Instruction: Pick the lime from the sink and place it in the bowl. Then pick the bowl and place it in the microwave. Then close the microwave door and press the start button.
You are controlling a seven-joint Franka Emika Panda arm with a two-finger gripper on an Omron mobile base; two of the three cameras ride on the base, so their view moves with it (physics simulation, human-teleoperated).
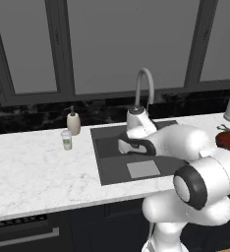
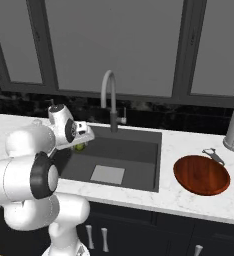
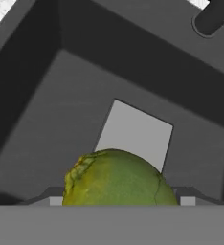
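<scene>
One lime (image 3: 116, 179), held in the gripper (image 2: 81, 144) over the sink (image 2: 139, 165); one bowl (image 2: 201, 175) on counter right of sink, nothing in it; one pale mat (image 2: 108, 174) at basin bottom.

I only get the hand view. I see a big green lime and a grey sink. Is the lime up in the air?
Observer: Yes. In the right base view the lime hangs at the hand, above the sink floor.
Operator: Where's the bowl?
Observer: The bowl sits on the counter right of the sink, nothing in it.
Operator: Anything beside it?
Observer: A peeler lies just behind it.
</scene>
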